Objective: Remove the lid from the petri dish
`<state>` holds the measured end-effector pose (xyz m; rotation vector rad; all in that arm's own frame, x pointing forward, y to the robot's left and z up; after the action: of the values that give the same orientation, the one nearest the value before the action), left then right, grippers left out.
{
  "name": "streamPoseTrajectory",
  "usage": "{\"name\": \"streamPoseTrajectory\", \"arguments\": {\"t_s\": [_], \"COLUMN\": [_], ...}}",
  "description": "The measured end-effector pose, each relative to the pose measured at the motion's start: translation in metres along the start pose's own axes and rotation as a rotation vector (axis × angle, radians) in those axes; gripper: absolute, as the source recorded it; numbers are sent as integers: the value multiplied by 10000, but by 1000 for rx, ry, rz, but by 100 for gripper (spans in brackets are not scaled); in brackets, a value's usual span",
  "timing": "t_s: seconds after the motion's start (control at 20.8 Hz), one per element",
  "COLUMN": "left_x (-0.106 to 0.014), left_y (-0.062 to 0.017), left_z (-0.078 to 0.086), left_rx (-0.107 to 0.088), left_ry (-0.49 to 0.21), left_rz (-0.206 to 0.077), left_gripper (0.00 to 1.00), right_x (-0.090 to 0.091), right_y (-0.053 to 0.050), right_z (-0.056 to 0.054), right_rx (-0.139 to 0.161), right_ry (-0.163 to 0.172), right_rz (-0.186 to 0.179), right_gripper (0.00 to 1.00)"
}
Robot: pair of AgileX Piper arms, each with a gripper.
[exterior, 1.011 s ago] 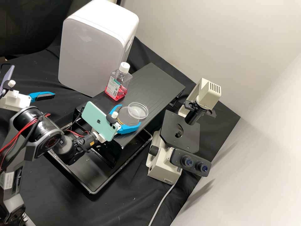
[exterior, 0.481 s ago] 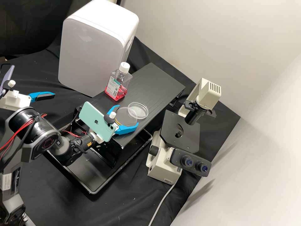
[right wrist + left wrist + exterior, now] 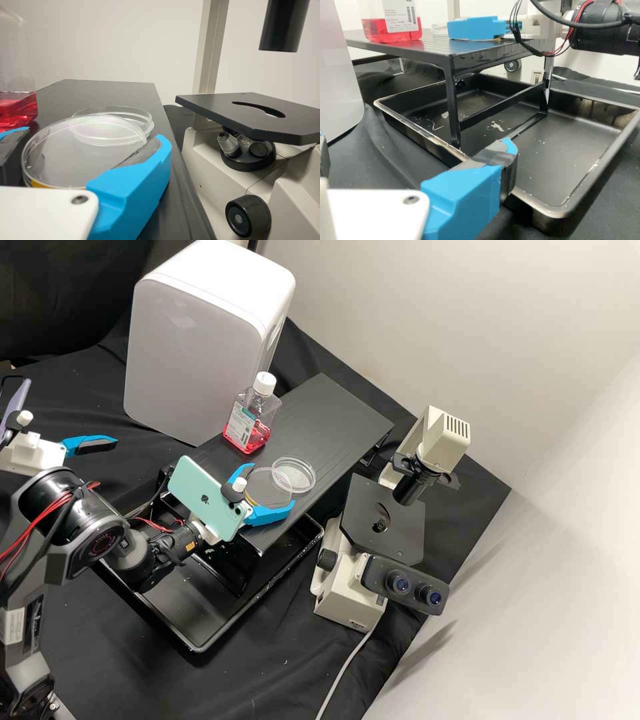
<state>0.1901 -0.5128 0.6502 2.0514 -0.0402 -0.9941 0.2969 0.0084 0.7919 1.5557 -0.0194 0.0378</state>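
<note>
Right gripper (image 3: 272, 487) fingers pinching clear lid (image 3: 82, 150) by rim, over raised black platform (image 3: 333, 413); petri dish (image 3: 294, 473) just beyond fingertips.

A laboratory, microscope (image 3: 387, 533) at lower right, flask of red culture medium (image 3: 248, 417) and petri dish (image 3: 293, 473) mid-frame, black-draped surface (image 3: 280, 667)

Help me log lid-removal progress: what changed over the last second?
The right gripper, shut on the lid, drew back slightly leftward in the high view, away from the petri dish, and is moving now. The petri dish, flask and microscope stayed put.
</note>
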Motion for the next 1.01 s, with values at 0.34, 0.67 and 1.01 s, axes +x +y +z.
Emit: {"name": "streamPoseTrajectory", "arguments": {"t_s": [0.34,0.67,1.01], "left_x": [4,4,4], "left_y": [-14,-14,-14], "left_z": [1,1,1], "left_rx": [0,0,0], "left_ry": [-1,-1,-1], "left_rz": [-6,-6,-6], "left_gripper": [100,100,100], "right_x": [0,0,-20], "right_y": [0,0,4], "right_z": [0,0,-3], "right_rx": [0,0,0], "right_ry": [0,0,-1], "right_rz": [0,0,-1], "right_gripper": [100,100,100]}}
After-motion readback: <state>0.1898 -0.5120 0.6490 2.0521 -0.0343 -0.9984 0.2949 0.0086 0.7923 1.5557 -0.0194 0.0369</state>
